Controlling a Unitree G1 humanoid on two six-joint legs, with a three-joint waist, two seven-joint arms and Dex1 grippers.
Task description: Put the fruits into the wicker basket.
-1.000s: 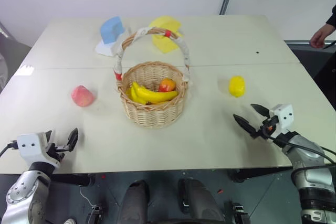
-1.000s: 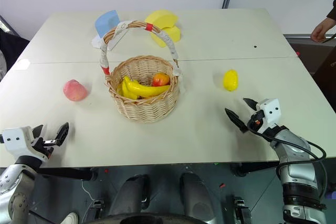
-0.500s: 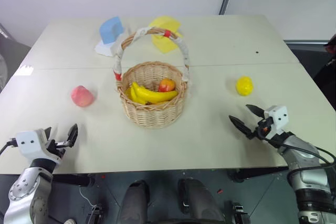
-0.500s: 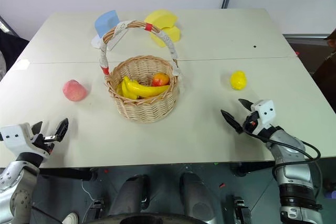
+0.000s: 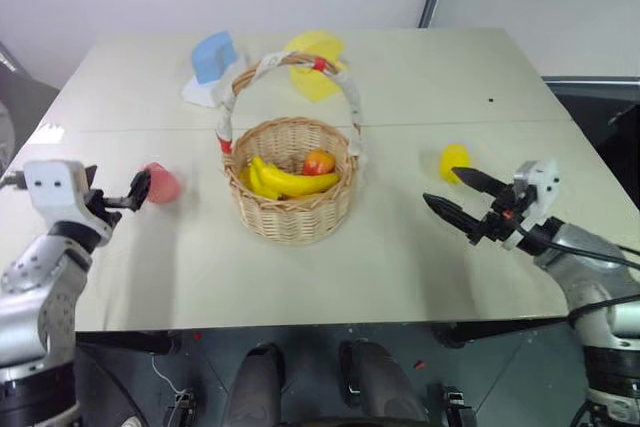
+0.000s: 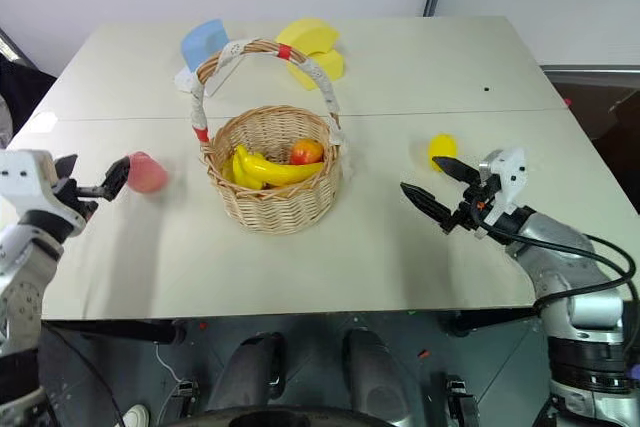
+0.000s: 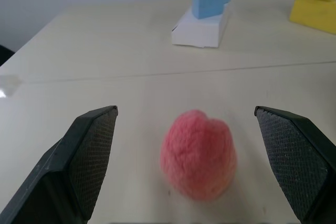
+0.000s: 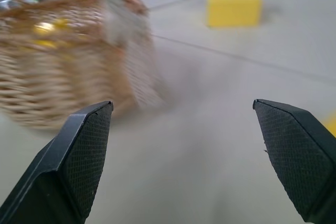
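Observation:
The pink-red peach (image 7: 198, 153) lies on the table left of the wicker basket (image 5: 296, 215). My left gripper (image 5: 115, 187) is open and level just in front of it, and the peach sits between and beyond the fingers without touching them. The yellow lemon (image 5: 453, 159) rests right of the basket. My right gripper (image 5: 447, 187) hovers open beside the lemon and points left toward the basket (image 8: 63, 72); one finger partly covers the lemon. Nothing is held.
Bananas (image 5: 285, 182) and a small orange-red fruit (image 5: 318, 161) lie in the basket under its tall arched handle (image 5: 290, 60). A blue block on a white box (image 5: 212, 57) and a yellow foam shape (image 5: 316, 62) stand behind it. The table's front edge is near both arms.
Both arms rose off the front edge. The left gripper moved forward up to the peach. The right gripper swung left toward the basket, next to the lemon. A person's hand left the right edge.

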